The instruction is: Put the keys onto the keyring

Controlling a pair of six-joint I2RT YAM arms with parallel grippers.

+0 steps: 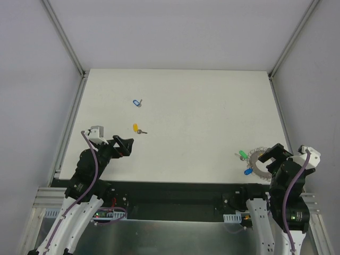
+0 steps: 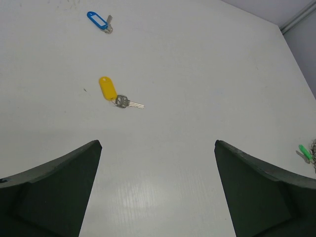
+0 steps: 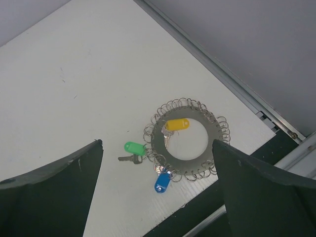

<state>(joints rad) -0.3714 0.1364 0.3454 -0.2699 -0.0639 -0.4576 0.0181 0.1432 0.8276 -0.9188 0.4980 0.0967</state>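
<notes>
both my grippers are spread wide w/ nothing in them: left gripper hangs over the near left of the table, right gripper hangs above the keyring at the near right edge. three keys look hooked on its wire loops already: hooked yellow key, hooked green key, hooked blue key. two lie loose: the yellow-tag key flat just ahead of the left gripper, the blue-tag key further back. so i reckon the step is fetching a loose one, prob the yellow. next move calls for left arm fwd & down, then a pinch on the plastic tag, since the metal bit is thin & flat on the surface. nothing lies btwn me & it; the snag is the keyring sits well apart on the other side, so a long carry or handover looks needed
</notes>
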